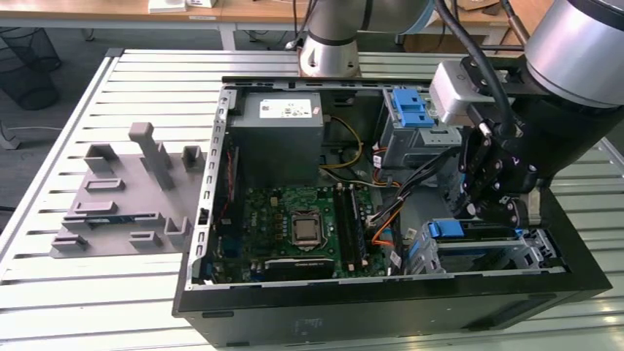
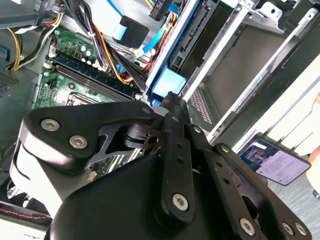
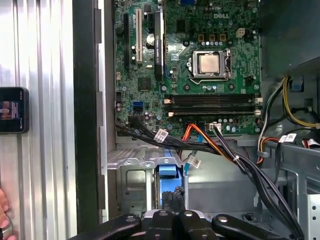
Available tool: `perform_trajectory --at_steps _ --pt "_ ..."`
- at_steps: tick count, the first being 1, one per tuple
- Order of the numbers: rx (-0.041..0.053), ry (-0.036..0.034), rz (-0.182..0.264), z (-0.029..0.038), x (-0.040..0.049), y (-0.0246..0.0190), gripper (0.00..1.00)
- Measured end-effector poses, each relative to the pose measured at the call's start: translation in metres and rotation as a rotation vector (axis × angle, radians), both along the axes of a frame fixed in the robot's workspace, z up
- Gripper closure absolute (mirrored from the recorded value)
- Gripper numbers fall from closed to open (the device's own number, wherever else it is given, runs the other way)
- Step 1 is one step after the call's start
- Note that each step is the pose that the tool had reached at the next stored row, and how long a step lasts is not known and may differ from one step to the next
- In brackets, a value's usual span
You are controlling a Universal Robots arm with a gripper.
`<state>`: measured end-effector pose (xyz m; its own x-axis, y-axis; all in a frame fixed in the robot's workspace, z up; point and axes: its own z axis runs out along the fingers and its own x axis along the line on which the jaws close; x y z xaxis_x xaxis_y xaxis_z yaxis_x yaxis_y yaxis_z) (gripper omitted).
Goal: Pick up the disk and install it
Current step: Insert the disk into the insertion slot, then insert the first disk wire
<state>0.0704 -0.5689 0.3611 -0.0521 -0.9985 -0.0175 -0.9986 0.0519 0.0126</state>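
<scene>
The disk (image 1: 466,232) stands on edge in the metal drive cage (image 1: 531,252) at the case's front corner, on the exterior view's right. Its blue carrier end (image 2: 169,83) faces my gripper (image 2: 172,98). In the second wrist view the two black fingers meet in one narrow tip with nothing between them, right at that blue end; I cannot tell whether they touch it. In the exterior view the gripper (image 1: 501,216) hangs just above the cage. The first wrist view looks down past the gripper (image 3: 172,216) onto the blue carrier (image 3: 167,173) in the cage.
The open computer case (image 1: 390,314) lies on a slatted metal table. Inside are the motherboard (image 1: 302,219), a grey power-supply box (image 1: 283,124), a blue latch piece (image 1: 411,107) on another bay, and loose cables (image 3: 220,145) beside the cage. A grey fixture (image 1: 127,197) sits outside, a phone (image 3: 12,110) near a hand.
</scene>
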Motion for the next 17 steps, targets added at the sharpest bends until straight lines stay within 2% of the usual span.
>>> perform_trajectory --at_steps 14,17 --pt "0.0000 -0.0006 0.000 -0.0001 0.0001 0.0000 0.89" --pt "0.0001 -0.0006 0.000 -0.0003 0.0035 0.0000 0.89"
